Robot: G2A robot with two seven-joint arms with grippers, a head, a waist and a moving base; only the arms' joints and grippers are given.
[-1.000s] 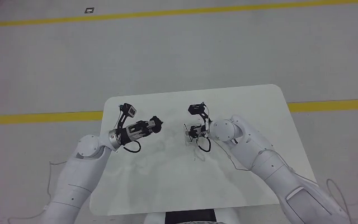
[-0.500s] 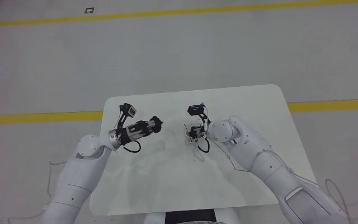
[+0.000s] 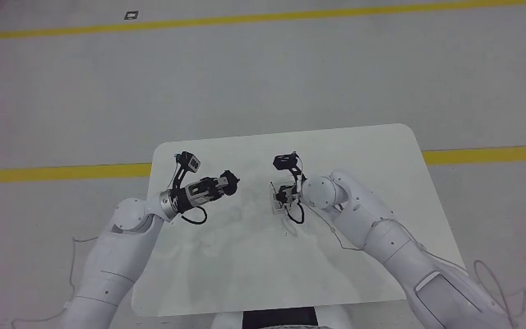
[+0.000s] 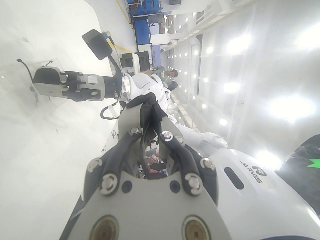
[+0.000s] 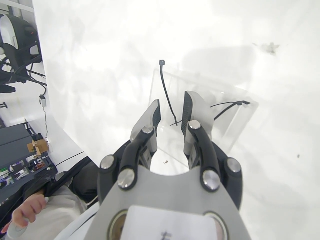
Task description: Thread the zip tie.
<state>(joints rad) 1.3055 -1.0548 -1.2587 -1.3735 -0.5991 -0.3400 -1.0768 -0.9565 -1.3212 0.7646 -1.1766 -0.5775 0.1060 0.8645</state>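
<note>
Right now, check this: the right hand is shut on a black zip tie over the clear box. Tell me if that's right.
Wrong on one count: the right hand is open, not shut. The right wrist view shows its fingers apart over the clear box, the black zip tie between them.

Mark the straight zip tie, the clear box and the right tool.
straight zip tie (image 5: 165,88), right wrist view, mid strap.
clear box (image 5: 245,123), right wrist view, side wall.
right tool (image 5: 172,98), right wrist view, midway between fingertips.
</note>
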